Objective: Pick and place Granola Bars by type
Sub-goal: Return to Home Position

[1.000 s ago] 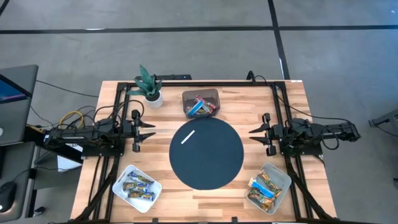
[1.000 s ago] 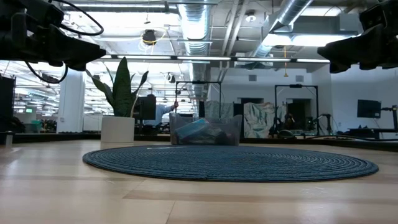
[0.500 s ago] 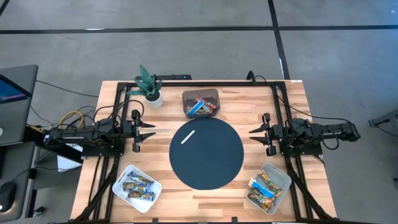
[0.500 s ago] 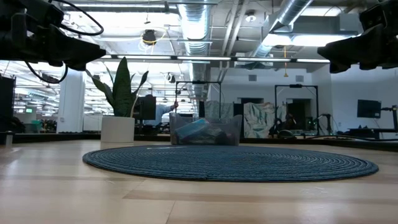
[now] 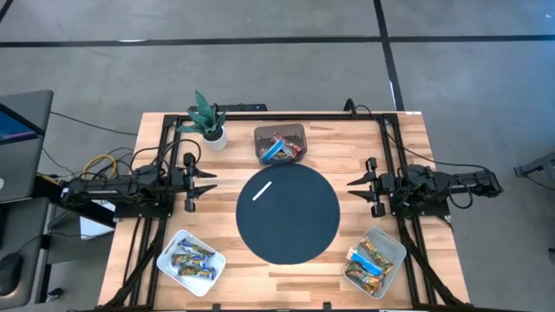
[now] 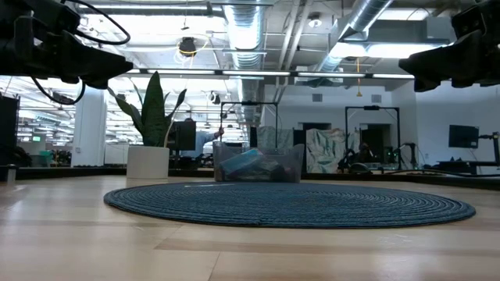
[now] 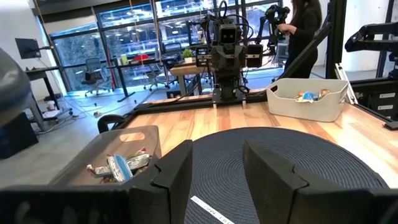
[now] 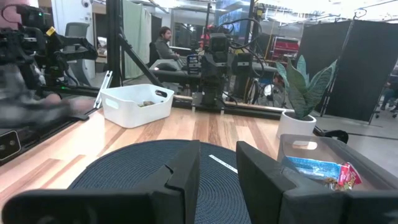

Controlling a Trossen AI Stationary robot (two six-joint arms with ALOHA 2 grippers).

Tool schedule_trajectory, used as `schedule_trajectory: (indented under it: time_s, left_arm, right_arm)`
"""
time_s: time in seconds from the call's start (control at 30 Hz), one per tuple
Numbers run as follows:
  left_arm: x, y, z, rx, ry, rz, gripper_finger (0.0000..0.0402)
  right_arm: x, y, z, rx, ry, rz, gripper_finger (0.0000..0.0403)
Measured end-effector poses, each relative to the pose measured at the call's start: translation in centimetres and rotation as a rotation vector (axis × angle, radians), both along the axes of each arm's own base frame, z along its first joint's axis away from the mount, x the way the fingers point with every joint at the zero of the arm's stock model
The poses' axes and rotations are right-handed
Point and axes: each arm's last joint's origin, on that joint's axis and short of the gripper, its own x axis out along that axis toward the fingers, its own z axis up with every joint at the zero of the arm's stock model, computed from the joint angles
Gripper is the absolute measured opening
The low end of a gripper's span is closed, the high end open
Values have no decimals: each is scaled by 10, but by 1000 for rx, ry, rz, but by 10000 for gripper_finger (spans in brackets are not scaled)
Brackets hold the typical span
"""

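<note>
The granola bars lie in three bins, not yet sorted. A dark clear bin at the table's far edge holds mixed blue and red bars. A white bin near left holds blue-and-gold bars, and a pale grey bin near right holds mostly orange-brown bars, with one blue-white. My left gripper hovers open over the table left of the round dark mat. My right gripper hovers open to the mat's right. Both face each other across the mat and touch nothing.
A thin white stick lies on the mat's far-left part. A potted plant stands at the far left, beside the dark bin. A black frame runs along the table's edges. People show in the room beyond the table.
</note>
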Motion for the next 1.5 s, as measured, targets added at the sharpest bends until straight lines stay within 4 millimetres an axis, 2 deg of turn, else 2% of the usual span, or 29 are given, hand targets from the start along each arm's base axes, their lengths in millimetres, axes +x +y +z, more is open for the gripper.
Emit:
schedule_trajectory:
  time_s: [1.5]
  left_arm:
    - [0,0,0,-8,0,-1,137]
  right_arm:
    - [0,0,0,0,0,0,98]
